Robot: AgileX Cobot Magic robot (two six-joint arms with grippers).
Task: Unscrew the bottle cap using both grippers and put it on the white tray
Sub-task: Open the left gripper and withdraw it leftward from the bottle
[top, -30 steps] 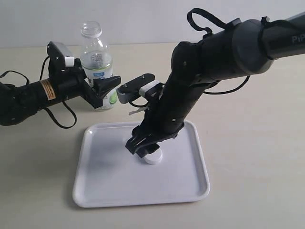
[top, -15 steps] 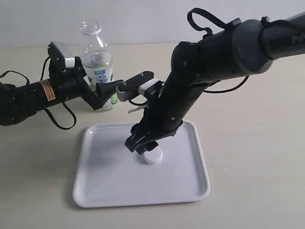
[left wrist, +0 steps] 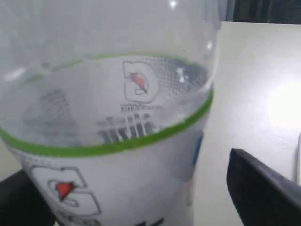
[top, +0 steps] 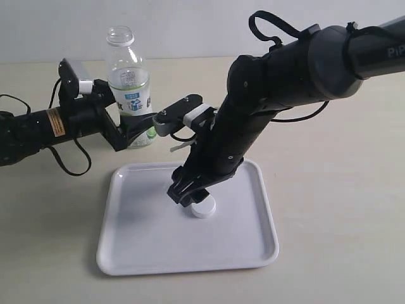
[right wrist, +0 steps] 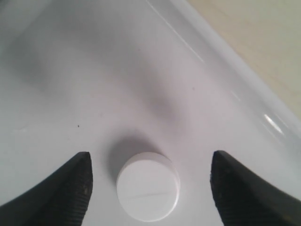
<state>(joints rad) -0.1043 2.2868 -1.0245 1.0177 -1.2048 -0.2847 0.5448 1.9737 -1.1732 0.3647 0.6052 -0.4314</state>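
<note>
The bottle [top: 128,82] stands upright on the table behind the tray, its neck [top: 120,37] uncapped. My left gripper [top: 135,130] is open around its lower part. In the left wrist view the label [left wrist: 117,179] fills the picture, with a gap to one black finger [left wrist: 263,197]. The bottle cap [top: 204,208] lies flat on the white tray [top: 145,240]. My right gripper [top: 186,193] hangs just above it, open. In the right wrist view the cap [right wrist: 148,192] sits between the two fingers [right wrist: 70,193] without touching them, on the tray floor [right wrist: 94,70].
The beige tabletop [top: 335,209] surrounds the tray on all sides. The bulky right arm [top: 278,82] leans over the tray's far edge, and its wrist camera [top: 180,116] juts close to the bottle and the left gripper. Loose cables [top: 76,158] hang from the left arm.
The left arm has barely moved and its jaws now stand wider open around the bottle, which is still upright. The right gripper has stayed at the same height over the cap.
</note>
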